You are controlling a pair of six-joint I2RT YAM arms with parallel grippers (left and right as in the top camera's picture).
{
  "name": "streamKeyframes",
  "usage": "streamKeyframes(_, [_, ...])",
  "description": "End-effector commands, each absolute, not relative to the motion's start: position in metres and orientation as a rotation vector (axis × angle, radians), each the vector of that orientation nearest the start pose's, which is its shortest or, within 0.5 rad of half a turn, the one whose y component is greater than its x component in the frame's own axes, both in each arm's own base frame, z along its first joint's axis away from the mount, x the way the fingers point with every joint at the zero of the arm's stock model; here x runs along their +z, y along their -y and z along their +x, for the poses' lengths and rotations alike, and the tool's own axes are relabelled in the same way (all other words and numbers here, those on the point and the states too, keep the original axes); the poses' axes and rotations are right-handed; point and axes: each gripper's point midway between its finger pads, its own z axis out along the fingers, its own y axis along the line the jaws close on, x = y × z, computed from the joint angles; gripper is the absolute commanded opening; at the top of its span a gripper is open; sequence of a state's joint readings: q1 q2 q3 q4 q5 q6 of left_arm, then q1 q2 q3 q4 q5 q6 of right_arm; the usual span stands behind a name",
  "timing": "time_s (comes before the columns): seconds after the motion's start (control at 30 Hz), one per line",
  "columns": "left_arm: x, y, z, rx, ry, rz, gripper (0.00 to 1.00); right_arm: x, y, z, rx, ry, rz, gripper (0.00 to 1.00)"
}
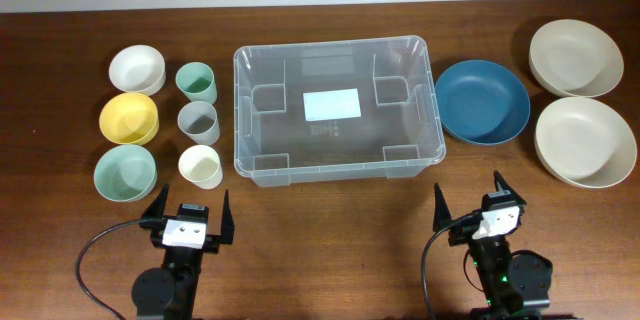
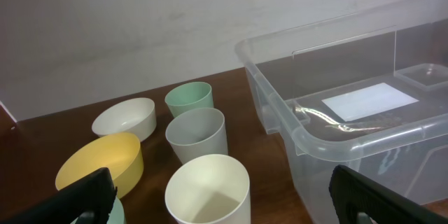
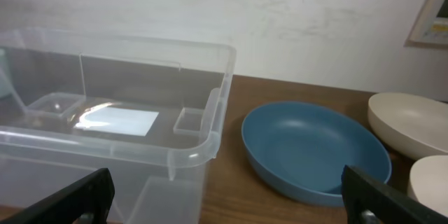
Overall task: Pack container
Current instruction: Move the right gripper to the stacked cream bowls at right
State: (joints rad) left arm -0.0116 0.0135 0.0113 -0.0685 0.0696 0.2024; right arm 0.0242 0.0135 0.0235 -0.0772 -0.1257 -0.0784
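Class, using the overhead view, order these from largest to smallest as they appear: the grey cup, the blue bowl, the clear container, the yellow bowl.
1. clear container
2. blue bowl
3. yellow bowl
4. grey cup
None look alike in size.

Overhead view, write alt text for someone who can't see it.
An empty clear container sits centred. On its left are a white bowl, yellow bowl, mint bowl, green cup, grey cup and cream cup; on its right a blue bowl, far cream bowl and near cream bowl. The left gripper and right gripper sit open below, holding nothing.
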Motion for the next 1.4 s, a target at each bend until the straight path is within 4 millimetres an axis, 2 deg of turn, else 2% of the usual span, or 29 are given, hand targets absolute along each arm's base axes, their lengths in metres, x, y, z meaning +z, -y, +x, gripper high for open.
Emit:
streamKeyframes(0.0, [0.158, 0.010, 0.246, 0.116, -1.632, 0.221, 1.00, 0.213, -0.024, 0.235, 0.043, -1.534, -0.157, 0.99])
streamKeyframes(0.1, [0.158, 0.010, 0.246, 0.116, -1.632, 0.221, 1.00, 0.258, -0.001, 0.223, -0.064, -1.481, -0.048, 0.99])
streamKeyframes(0.2, [0.158, 0.010, 0.246, 0.116, -1.632, 0.221, 1.00, 0.307, 0.023, 0.201, -0.159, -1.454, 0.062, 0.99])
streamKeyframes(0.27, [0.157, 0.010, 0.246, 0.116, -1.632, 0.221, 1.00, 0.332, 0.031, 0.188, -0.197, -1.489, 0.098, 0.99])
streamKeyframes(0.33, [0.157, 0.010, 0.246, 0.116, -1.632, 0.221, 1.00, 0.343, 0.032, 0.182, -0.205, -1.589, 0.091, 0.99])
streamKeyframes(0.43, [0.158, 0.010, 0.246, 0.116, -1.632, 0.221, 1.00, 0.342, 0.025, 0.182, -0.168, -1.787, 0.064, 0.99])
streamKeyframes(0.5, [0.158, 0.010, 0.246, 0.116, -1.632, 0.221, 1.00, 0.341, 0.000, 0.184, -0.039, -1.924, -0.047, 0.99])
streamKeyframes(0.6, [0.157, 0.010, 0.246, 0.116, -1.632, 0.221, 1.00, 0.339, -0.035, 0.187, 0.168, -2.034, -0.181, 0.99])
streamKeyframes(0.7, [0.158, 0.010, 0.246, 0.116, -1.632, 0.221, 1.00, 0.339, -0.038, 0.200, 0.186, -2.085, -0.186, 0.99])
streamKeyframes(0.77, [0.158, 0.010, 0.246, 0.116, -1.632, 0.221, 1.00, 0.338, -0.025, 0.213, 0.124, -2.119, -0.115, 0.99])
streamKeyframes(0.9, [0.158, 0.010, 0.246, 0.116, -1.632, 0.221, 1.00, 0.338, 0.036, 0.233, -0.107, -2.157, 0.348, 0.99])
streamKeyframes(1.0, [0.157, 0.010, 0.246, 0.116, -1.632, 0.221, 1.00, 0.337, 0.068, 0.245, -0.172, -2.188, 0.552, 0.99])
streamKeyframes(1.1, [0.157, 0.010, 0.246, 0.116, -1.632, 0.221, 1.00, 0.332, 0.107, 0.248, -0.222, -2.182, 0.782, 0.99])
streamKeyframes(1.17, [0.157, 0.010, 0.246, 0.116, -1.632, 0.221, 1.00, 0.323, 0.128, 0.250, -0.213, -2.174, 0.914, 0.99])
streamKeyframes(1.27, [0.158, 0.010, 0.246, 0.116, -1.632, 0.221, 1.00, 0.298, 0.139, 0.250, -0.153, -2.256, 1.009, 0.99])
streamKeyframes(1.37, [0.158, 0.010, 0.246, 0.116, -1.632, 0.221, 1.00, 0.273, 0.160, 0.248, -0.178, -2.312, 1.112, 0.99])
